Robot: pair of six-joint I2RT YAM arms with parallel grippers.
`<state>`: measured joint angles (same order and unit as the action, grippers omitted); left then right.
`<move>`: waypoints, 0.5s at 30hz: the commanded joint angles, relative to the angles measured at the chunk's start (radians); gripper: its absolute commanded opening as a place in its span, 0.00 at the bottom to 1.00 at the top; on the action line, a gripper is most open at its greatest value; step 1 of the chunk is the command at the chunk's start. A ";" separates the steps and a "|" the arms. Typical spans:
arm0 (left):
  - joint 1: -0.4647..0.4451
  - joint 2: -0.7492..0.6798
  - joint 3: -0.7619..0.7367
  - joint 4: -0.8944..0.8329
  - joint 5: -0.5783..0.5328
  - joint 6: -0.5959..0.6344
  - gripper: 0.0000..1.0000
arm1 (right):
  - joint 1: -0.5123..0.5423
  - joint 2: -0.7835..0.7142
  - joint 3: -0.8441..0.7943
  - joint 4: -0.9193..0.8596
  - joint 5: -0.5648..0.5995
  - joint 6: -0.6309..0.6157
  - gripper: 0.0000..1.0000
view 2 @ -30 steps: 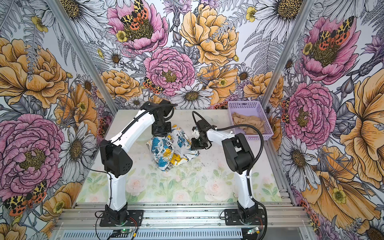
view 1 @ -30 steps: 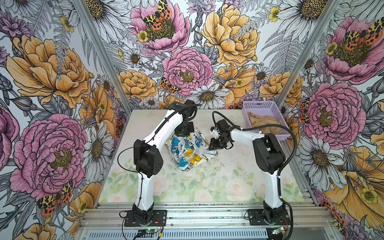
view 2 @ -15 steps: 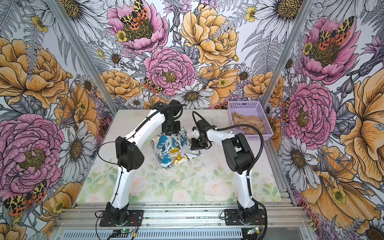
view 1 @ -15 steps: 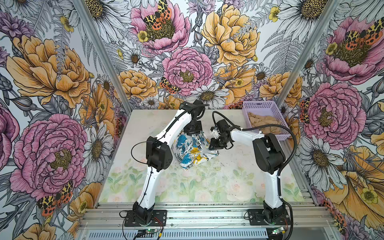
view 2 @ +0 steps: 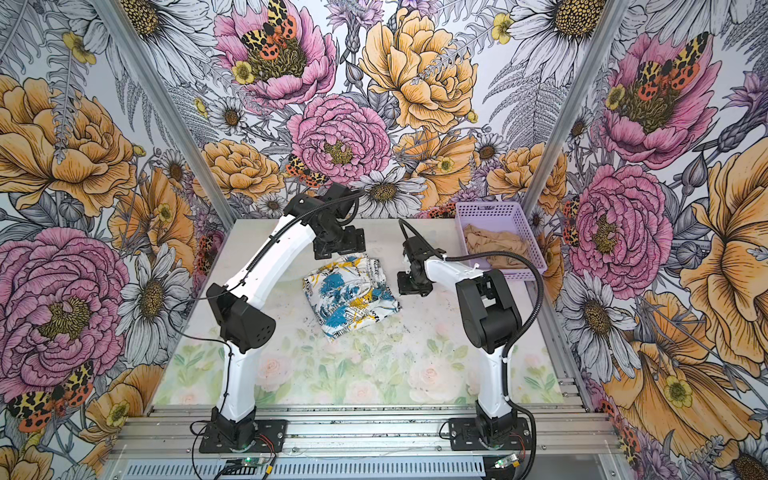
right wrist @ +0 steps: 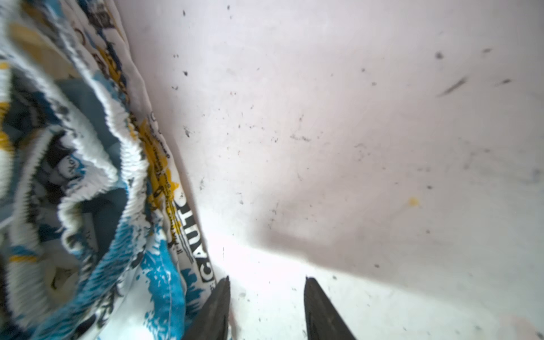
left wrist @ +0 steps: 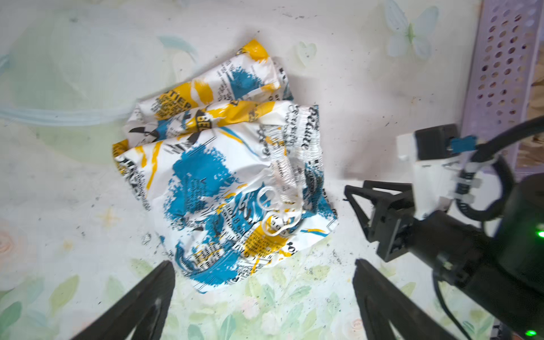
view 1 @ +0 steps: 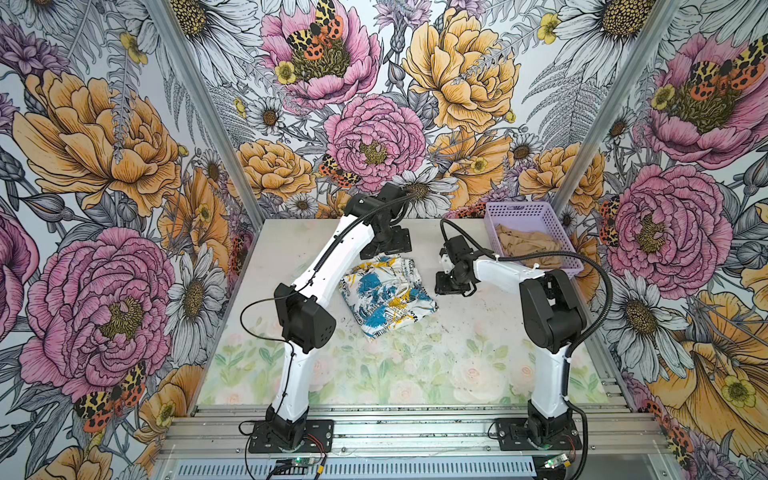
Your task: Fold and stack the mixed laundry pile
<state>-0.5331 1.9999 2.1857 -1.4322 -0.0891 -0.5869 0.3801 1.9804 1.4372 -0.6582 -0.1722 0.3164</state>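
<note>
First garment (view 1: 386, 297) lies on table (view 1: 457, 332) centre; second garment (view 1: 528, 247) in basket (view 1: 517, 206), far right.

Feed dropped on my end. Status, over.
Left end effector open, empty, above printed garment. Right end effector open, empty, beside its edge. Tan garment in basket, crumpled. Nothing in the way.

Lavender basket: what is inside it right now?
A crumpled tan-beige garment fills most of the lavender basket. Whatever lies beneath the garment, including the basket floor there, is covered and cannot be seen.
</note>
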 commanded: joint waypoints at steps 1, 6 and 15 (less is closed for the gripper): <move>0.043 -0.101 -0.233 0.142 -0.030 0.006 0.96 | 0.067 -0.064 0.045 -0.007 -0.036 -0.010 0.46; 0.084 -0.225 -0.531 0.326 0.011 -0.017 0.93 | 0.152 -0.041 0.125 -0.007 -0.077 -0.004 0.48; 0.126 -0.272 -0.752 0.457 0.037 -0.023 0.89 | 0.186 0.087 0.240 -0.039 -0.061 -0.024 0.49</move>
<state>-0.4202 1.7782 1.4487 -1.0637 -0.0719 -0.6006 0.5797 2.0193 1.6558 -0.6689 -0.2398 0.3115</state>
